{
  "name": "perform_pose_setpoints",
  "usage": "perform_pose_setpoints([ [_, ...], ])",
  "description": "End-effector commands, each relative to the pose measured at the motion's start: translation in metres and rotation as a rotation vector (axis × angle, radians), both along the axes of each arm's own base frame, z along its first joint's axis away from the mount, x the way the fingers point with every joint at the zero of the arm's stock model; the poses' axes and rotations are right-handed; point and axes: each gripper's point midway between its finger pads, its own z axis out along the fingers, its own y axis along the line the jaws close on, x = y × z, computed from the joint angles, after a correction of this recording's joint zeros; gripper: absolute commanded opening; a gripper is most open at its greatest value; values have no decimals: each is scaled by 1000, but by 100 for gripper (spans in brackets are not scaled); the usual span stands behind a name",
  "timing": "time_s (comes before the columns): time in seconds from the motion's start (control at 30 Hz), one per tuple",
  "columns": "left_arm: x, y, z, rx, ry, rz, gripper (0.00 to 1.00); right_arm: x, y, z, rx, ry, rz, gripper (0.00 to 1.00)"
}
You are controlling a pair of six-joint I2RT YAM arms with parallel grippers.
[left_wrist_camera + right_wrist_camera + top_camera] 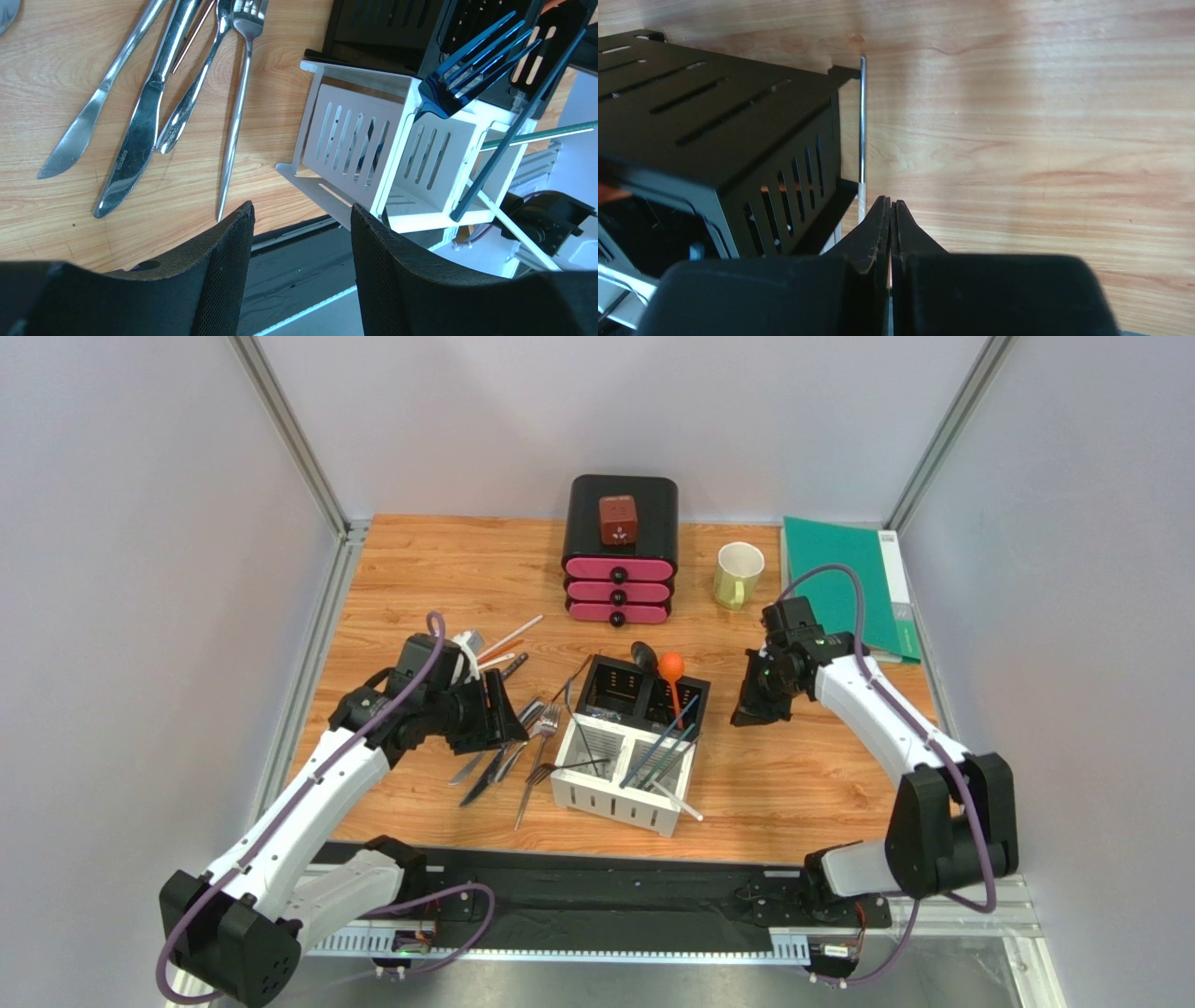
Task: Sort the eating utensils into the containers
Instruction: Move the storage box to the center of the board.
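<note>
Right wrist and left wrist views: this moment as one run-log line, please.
left tool: open, empty, near white compartments | right tool: shut, tips at thin stick beside black compartment | hold: unclear

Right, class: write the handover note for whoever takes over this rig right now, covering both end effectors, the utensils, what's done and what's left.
Left end effector: open and empty, hovering by the loose metal cutlery, next to the caddy.
Right end effector: shut, beside the caddy's black side. A thin stick lies by its tips; I can't tell whether it is gripped.
Done: orange spoon, black spoon and dark blue fork stand in the caddy.
Left: the loose forks, knives and spoons left of the caddy, plus more pieces further back.
</note>
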Motion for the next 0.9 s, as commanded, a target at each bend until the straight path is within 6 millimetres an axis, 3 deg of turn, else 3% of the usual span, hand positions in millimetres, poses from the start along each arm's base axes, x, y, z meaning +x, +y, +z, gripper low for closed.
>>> perform_pose_setpoints([
  [0.0, 9, 0, 8, -14, -56, 43, 59, 56, 23, 17, 59, -119, 16, 0],
  [0.17, 7, 3, 5, -3, -45, 51, 58, 85, 36, 21, 79, -137, 43, 0],
  [0.37, 5, 8, 3, 8, -48, 80, 58, 99, 51, 16, 105, -115, 66, 0],
  [0.5, 5, 10, 2, 19, -44, 88, 58, 104, 36, 18, 20, -133, 49, 0],
  [0.63, 6, 10, 2, 22, -48, 88, 59, 95, 22, 12, -3, -111, 43, 0],
  [0.87, 10, 9, 5, 38, -55, 68, 59, 58, 24, 2, 23, -41, 99, 0],
])
